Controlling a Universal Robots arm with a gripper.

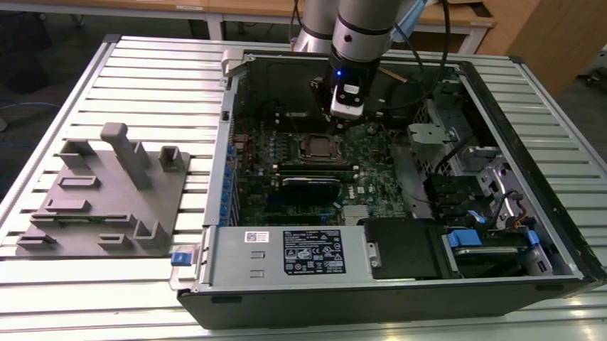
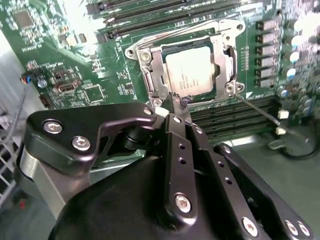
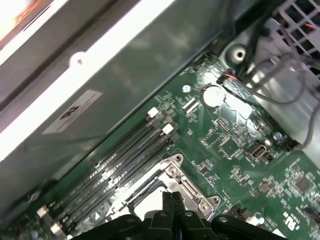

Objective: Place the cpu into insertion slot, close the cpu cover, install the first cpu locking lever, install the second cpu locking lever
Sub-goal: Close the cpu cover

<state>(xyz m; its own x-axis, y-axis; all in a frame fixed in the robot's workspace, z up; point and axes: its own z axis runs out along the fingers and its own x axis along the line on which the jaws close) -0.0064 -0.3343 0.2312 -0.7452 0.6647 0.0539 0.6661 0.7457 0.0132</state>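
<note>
1. You are looking at one cpu (image 2: 192,70), sitting flat in the insertion slot (image 2: 141,56) on the green board.
2. One cpu cover (image 2: 156,75) is lying down over it, framing its pale top.
3. One thin lever (image 2: 257,107) is sticking out from a corner of the slot, across the black memory slots (image 2: 235,117).
4. Your gripper (image 2: 179,106) is hanging just beside the slot's edge, its two fingers (image 3: 167,200) pressing together.
5. One open computer case (image 1: 399,284) is lying on the slatted table (image 1: 142,64), with one grey fixture plate (image 1: 90,220) sitting at the exterior view's left.
</note>
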